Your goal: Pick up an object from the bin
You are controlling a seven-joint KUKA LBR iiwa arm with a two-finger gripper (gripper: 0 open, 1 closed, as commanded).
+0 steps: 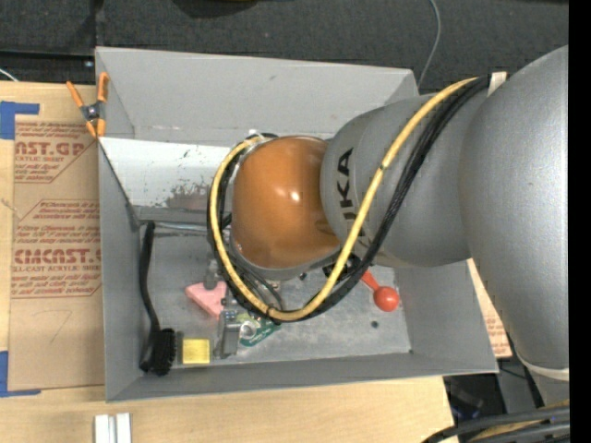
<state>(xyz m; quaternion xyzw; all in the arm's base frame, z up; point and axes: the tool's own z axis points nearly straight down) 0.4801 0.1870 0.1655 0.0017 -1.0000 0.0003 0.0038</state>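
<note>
The hand point(227, 332) sits at the bin's point(277, 90) seven o'clock — clenched or released, I cannot tell. A pink piece point(205, 295) lies at its ten o'clock — likely light, soft; grip across its middle

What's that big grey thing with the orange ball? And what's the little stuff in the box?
That is a robot arm. The orange dome is a cover on its wrist. The camera looks down from above into a grey metal bin, and the arm reaches in from the right to pick something up. Its end effector hangs low near a pink piece and a yellow block. A black brush lies on the left, a red-tipped stick on the right. I cannot see whether it holds anything.
</note>
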